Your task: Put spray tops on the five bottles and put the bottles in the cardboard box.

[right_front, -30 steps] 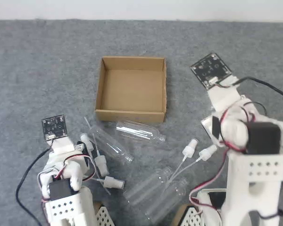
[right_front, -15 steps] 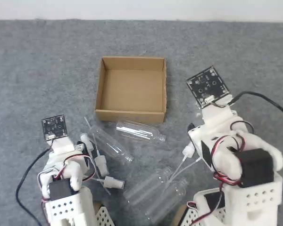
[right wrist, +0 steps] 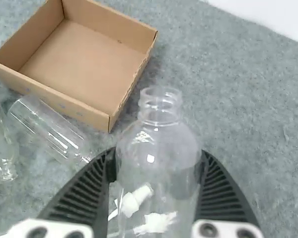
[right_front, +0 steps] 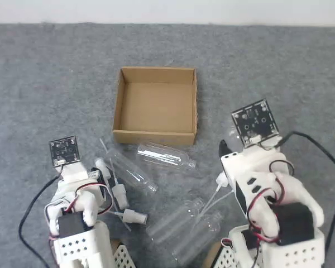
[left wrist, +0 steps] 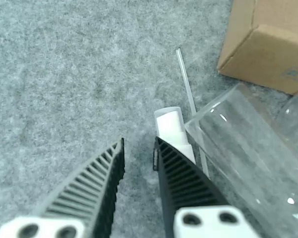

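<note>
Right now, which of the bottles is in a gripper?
The uncapped bottle between the right gripper's fingers; the other bottles lie on their sides on the carpet.

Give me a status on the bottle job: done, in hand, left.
Done: nothing yet; the cardboard box is empty. In hand: the right gripper has its jaws shut on one clear bottle whose neck is bare. Left: top that one, then top the four bottles lying on the carpet with the loose spray tops, and box all five.
</note>
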`<action>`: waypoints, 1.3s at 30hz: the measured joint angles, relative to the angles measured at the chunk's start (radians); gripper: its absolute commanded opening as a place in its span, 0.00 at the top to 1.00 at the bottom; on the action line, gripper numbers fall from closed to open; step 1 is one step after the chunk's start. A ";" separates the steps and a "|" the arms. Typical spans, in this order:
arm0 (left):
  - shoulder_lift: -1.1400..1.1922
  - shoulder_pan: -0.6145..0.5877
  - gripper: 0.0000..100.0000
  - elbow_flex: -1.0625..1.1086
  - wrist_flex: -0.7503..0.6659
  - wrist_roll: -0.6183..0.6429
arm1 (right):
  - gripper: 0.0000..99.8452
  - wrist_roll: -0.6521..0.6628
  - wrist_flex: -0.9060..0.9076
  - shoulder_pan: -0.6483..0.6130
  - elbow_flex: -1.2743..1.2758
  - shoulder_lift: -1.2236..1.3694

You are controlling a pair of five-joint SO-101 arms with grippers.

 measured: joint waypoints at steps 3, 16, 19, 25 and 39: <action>0.000 0.000 0.91 0.000 0.000 0.000 | 0.89 0.000 -0.020 0.002 0.041 -0.061; 0.000 -0.012 0.91 -0.106 0.000 -0.002 | 0.89 0.000 -0.058 0.175 0.109 -0.196; 0.000 -0.014 0.91 -0.193 0.000 -0.097 | 0.89 0.000 -0.066 0.250 0.132 -0.192; -0.002 -0.014 0.91 -0.345 0.000 -0.287 | 0.89 -0.046 -0.072 0.425 0.133 -0.199; 0.038 0.279 0.82 -0.697 0.196 -0.298 | 0.89 -0.106 -0.087 0.603 0.133 -0.199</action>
